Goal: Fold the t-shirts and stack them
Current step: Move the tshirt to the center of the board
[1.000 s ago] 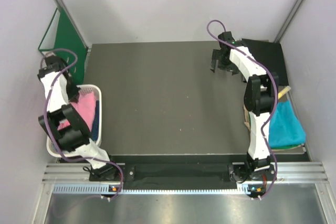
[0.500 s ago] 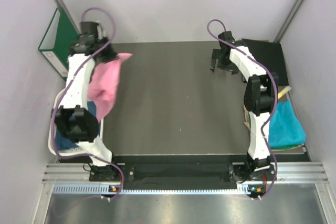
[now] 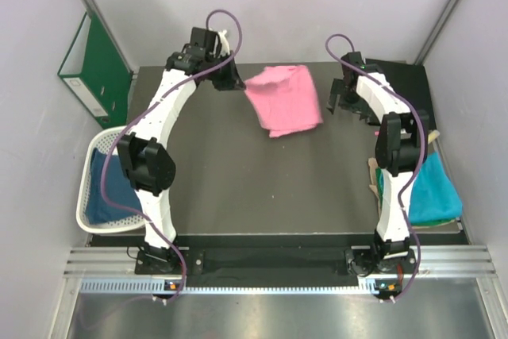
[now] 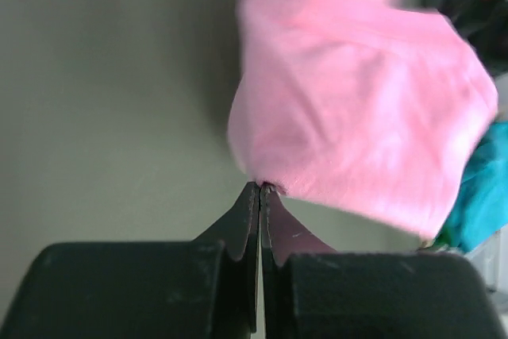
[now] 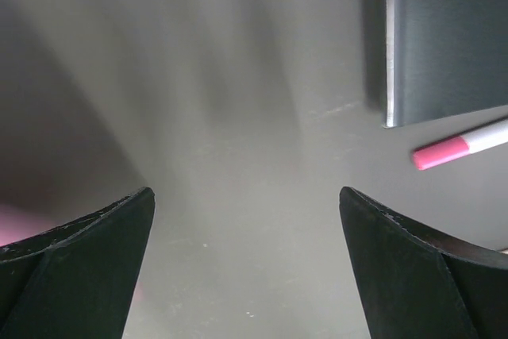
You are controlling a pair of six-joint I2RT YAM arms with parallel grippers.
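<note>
The left tool is pinched shut on a corner of the pink shirt, which is spread at the upper middle of the top view. The right tool gapes empty just beside. The shirt is best laid flat on the counter before release.

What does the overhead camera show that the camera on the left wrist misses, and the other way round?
Only the overhead view shows the green binder and the basket holding a blue shirt. Only the left wrist view shows the left gripper up close, shut on an edge of the pink shirt. Both show the pink shirt, the dark table and a teal shirt off to the right.
</note>
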